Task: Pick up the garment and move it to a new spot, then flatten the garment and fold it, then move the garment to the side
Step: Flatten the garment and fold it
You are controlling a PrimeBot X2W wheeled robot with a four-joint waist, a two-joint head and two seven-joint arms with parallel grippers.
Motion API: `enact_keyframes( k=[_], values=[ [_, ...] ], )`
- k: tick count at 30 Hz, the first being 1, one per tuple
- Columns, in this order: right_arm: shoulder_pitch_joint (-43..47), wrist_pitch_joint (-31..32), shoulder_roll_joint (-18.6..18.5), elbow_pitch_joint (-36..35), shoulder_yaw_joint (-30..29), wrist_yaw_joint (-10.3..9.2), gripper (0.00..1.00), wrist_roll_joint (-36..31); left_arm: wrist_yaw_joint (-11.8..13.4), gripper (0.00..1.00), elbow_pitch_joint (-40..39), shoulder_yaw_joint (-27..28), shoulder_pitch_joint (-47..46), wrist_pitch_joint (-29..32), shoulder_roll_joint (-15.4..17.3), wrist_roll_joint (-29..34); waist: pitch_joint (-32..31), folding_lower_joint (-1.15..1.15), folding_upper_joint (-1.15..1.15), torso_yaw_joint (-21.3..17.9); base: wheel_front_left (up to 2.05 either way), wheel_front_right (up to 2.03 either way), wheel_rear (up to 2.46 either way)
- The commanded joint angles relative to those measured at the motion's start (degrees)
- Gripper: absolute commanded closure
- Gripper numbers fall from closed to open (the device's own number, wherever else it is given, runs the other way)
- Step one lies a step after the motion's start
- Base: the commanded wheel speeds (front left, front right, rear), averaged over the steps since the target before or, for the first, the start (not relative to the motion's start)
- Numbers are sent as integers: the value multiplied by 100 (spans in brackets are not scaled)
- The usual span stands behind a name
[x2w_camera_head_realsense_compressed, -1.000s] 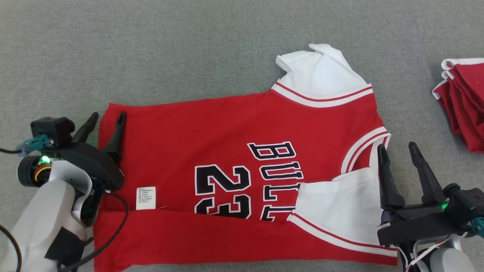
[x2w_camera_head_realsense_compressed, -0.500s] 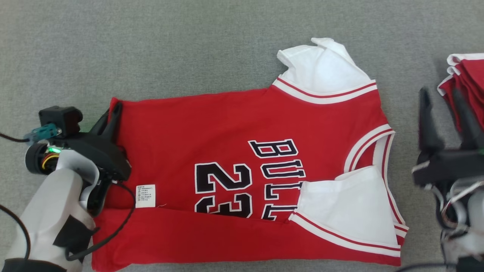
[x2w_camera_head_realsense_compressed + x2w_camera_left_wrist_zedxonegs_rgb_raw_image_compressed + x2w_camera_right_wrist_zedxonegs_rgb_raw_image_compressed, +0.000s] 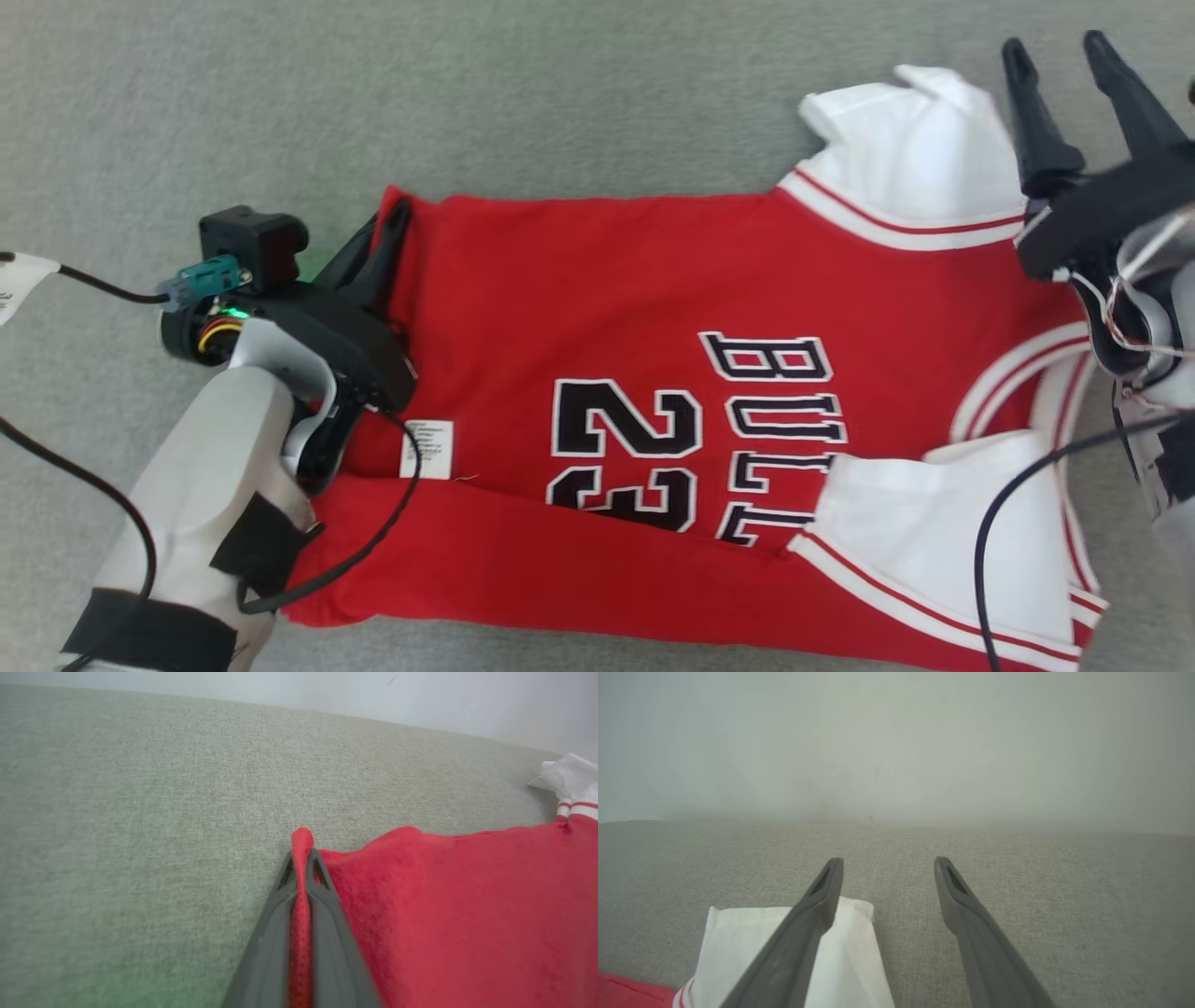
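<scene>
A red jersey (image 3: 597, 308) with white sleeves and black "BULLS 23" lettering lies on the grey fabric surface, its near long edge folded over. My left gripper (image 3: 387, 229) is shut on the jersey's far hem corner (image 3: 302, 841), red cloth pinched between its fingers. My right gripper (image 3: 1055, 51) hangs open above the far white sleeve (image 3: 910, 159), nothing between its fingers (image 3: 822, 896). That sleeve (image 3: 845, 956) lies just below and left of its tips in the right wrist view.
The grey fabric surface (image 3: 467, 112) stretches beyond the jersey toward a pale wall (image 3: 896, 742). A white care label (image 3: 427, 448) sits on the jersey near my left arm. Black cables (image 3: 1004, 523) trail from both arms over the cloth.
The camera has shifted, so the whole scene sits further right. My left gripper has closed on the hem corner. My right gripper has moved from the near sleeve to the far sleeve.
</scene>
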Motion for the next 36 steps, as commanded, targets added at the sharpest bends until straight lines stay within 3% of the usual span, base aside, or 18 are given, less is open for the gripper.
enact_keyframes(
  k=[1, 6, 12, 13, 14, 15, 27, 36],
  values=[
    [-104, 52, -86, 78, 134, -7, 0, 144, -4, 100, 33, -56, -22, -27, -25, 67, 194, 0, -1, 210, 0, 0, 0],
    [-481, 444, -406, 364, 897, -7, 0, 536, -9, 100, 75, -114, -96, -104, -64, 111, 288, 0, -1, 284, 0, 0, 0],
    [-764, 775, -647, 634, 1404, -7, 0, 944, -12, 100, 185, -147, -106, -178, -92, 66, 336, 0, -1, 270, 0, 0, 0],
    [-808, 779, -663, 662, 1446, -7, 31, 1024, -15, 100, 199, -150, -108, -189, -94, 56, 338, 0, -1, 264, 0, 0, 0],
    [-835, 814, -674, 703, 1482, -7, 71, 1119, -16, 100, 206, -151, -114, -201, -97, 48, 342, 0, -1, 259, 0, 0, 0],
    [-854, 819, -689, 723, 1516, -7, 100, 1183, -12, 100, 217, -150, -123, -227, -97, 40, 344, 0, -1, 255, 0, 0, 0],
    [-569, 162, -931, 380, 1496, -7, 100, 1758, 84, 100, -184, 16, 56, -579, 196, -19, 92, 0, -1, 132, 0, 0, 0],
    [769, -458, -1231, -1120, 1086, -7, 100, 2156, 137, 100, -1607, 245, 996, -339, 633, -422, -228, 0, -1, -64, 0, 0, 0]
  ],
)
